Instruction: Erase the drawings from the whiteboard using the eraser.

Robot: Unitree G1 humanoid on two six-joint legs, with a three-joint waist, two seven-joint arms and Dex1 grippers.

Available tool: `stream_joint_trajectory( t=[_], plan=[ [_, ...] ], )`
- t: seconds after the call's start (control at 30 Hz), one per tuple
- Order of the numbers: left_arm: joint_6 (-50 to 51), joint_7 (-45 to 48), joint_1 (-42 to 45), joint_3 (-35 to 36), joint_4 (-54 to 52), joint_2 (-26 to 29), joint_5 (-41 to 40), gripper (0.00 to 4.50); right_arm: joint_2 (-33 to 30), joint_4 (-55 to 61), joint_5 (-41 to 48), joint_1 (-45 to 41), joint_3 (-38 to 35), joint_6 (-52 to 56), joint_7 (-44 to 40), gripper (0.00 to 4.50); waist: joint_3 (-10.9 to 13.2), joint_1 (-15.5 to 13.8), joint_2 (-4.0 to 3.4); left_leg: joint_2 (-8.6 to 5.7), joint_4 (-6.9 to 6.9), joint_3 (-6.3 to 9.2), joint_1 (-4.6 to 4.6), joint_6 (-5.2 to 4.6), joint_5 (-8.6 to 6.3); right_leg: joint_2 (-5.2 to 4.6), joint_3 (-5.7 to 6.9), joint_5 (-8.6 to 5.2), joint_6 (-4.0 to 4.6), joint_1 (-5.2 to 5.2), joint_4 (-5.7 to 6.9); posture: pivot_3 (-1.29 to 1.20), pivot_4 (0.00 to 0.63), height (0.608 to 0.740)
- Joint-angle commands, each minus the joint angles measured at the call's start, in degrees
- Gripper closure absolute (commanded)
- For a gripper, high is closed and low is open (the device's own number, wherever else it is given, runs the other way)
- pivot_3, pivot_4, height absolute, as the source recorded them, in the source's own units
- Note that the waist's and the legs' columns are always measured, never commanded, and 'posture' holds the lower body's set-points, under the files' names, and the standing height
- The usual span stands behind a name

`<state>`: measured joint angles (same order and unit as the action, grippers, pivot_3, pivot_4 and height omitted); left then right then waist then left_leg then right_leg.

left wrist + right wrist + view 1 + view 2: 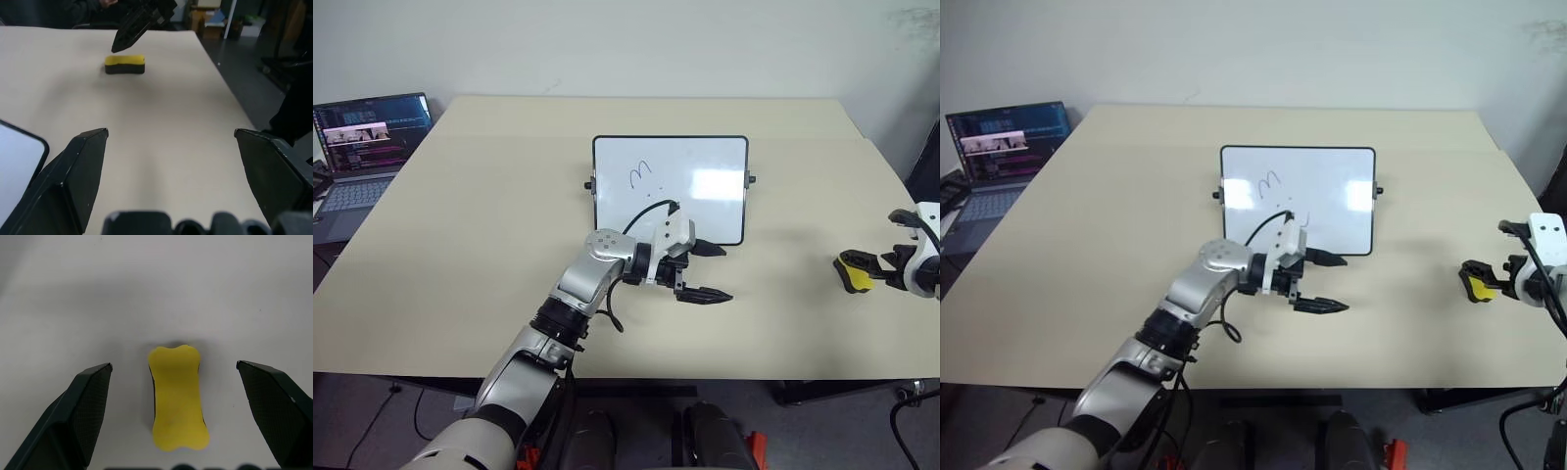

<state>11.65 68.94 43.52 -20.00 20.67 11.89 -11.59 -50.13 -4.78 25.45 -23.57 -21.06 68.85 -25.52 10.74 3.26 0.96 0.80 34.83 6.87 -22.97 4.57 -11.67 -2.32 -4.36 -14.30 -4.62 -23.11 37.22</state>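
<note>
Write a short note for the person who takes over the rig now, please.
Right gripper: open, fingers on both sides of the eraser, not gripping it.
Left gripper: open, empty, at the whiteboard's near edge.
Eraser lies on the table, to the right of the board.
Drawings are on the board, nothing erased.
Left to do: grasp eraser, wipe drawings.

Bathing the table (489, 255) in even, bright overhead light. Throwing white glare patches across the whiteboard (705, 162). Casting soft shadows under the left gripper (705, 271) and beside the eraser (177, 396). Blurring the near black fingers (73, 171) in the left wrist view.
</note>
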Motion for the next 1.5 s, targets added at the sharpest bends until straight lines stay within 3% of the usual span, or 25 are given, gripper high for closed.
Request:
stream_joint_trajectory(
  t=[0.03, 0.5, 0.6, 0.83, 0.9, 1.5],
  plan=[
    [-1.4, -0.5, 1.1, 0.8, -0.4, -0.4, 0.3, 0.0, -0.4, 0.1, -0.6, -0.2, 0.2, -1.6, -0.8, 0.03, 0.0, 0.0, 0.0, 0.0, 0.0, 0.0, 0.0, 0.0, 0.0, 0.0, 0.0, 0.0, -0.01, 0.0, 0.0, 0.0, 0.15, 0.74],
    [-0.4, -0.5, 0.9, 1.9, -1.0, 0.5, -0.3, 0.0, 0.4, -5.8, -2.5, -1.7, 3.3, -5.2, -2.0, 0.03, 0.0, 0.0, 0.0, 0.0, 0.01, 0.0, 0.0, 0.0, 0.0, 0.0, 0.0, 0.0, -0.02, 0.0, 0.0, 0.0, 0.15, 0.74],
    [-0.5, -0.9, 0.8, 1.9, -0.9, 0.4, 0.0, 0.0, 0.6, -6.6, -2.6, -2.4, 3.5, -5.6, -2.1, 0.62, 0.0, 0.0, 0.0, 0.0, 0.01, 0.0, 0.0, 0.0, 0.0, 0.0, 0.0, 0.0, -0.02, 0.0, 0.0, 0.0, 0.15, 0.74],
    [-0.2, -1.4, 0.0, 2.0, -1.7, 0.7, 0.0, 0.0, 0.9, -7.9, -3.3, -2.7, 4.4, -6.4, -2.2, 3.15, 0.0, 0.0, 0.0, 0.0, 0.01, 0.0, 0.0, 0.0, 0.0, 0.0, 0.0, 0.0, -0.02, 0.0, 0.0, 0.0, 0.15, 0.74],
    [-0.2, -1.4, -0.1, 2.1, -1.8, 0.9, 0.0, 0.0, 0.9, -8.0, -3.7, -2.6, 4.9, -6.5, -2.3, 3.59, 0.0, 0.0, 0.0, 0.0, 0.01, 0.0, 0.0, 0.0, 0.0, 0.0, 0.0, 0.0, -0.02, 0.0, 0.0, 0.0, 0.15, 0.74],
    [-0.7, -2.0, 0.4, 2.3, -1.3, 1.1, 0.2, 0.0, 1.6, -7.0, -4.4, -1.2, 6.7, -6.0, -3.6, 3.65, 0.0, 0.0, 0.0, 0.0, 0.06, 0.01, 0.03, 0.0, 0.0, 0.0, 0.0, 0.02, -0.05, 0.06, 0.01, 0.0, 0.15, 0.74]
  ],
)
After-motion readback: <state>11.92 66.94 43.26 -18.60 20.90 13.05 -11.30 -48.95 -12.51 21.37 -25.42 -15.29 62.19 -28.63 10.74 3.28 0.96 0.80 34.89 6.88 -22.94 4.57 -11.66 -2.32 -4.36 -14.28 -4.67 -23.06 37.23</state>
